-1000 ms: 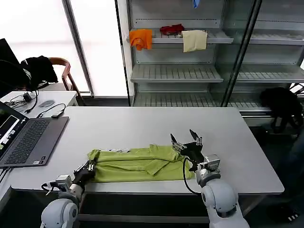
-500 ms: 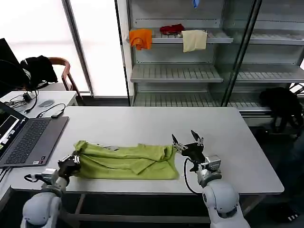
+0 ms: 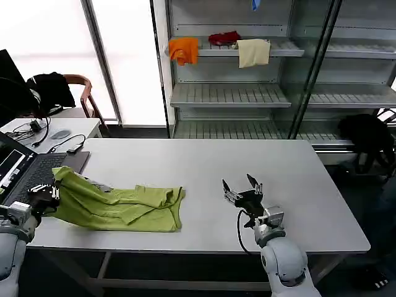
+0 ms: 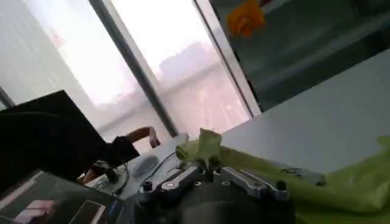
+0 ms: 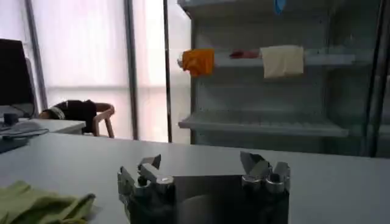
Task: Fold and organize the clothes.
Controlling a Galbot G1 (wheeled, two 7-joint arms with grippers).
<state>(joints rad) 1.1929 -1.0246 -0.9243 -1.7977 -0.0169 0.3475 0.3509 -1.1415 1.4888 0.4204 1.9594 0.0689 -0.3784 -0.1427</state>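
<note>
One T-shirt (image 3: 120, 207) lies lengthwise left-right, left pincer (image 3: 44, 197) clamping its end; right pincer (image 3: 242, 189) apart.

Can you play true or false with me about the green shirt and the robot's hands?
1. The left gripper is shut on the T-shirt. True.
2. The right gripper holds the T-shirt too. False: it is open and apart from the shirt, above bare table.
3. The T-shirt lies flat and neatly folded. False: it is folded into a long strip, but with one end lifted by the laptop.
4. An orange cloth hangs on the shelf behind. True.
</note>
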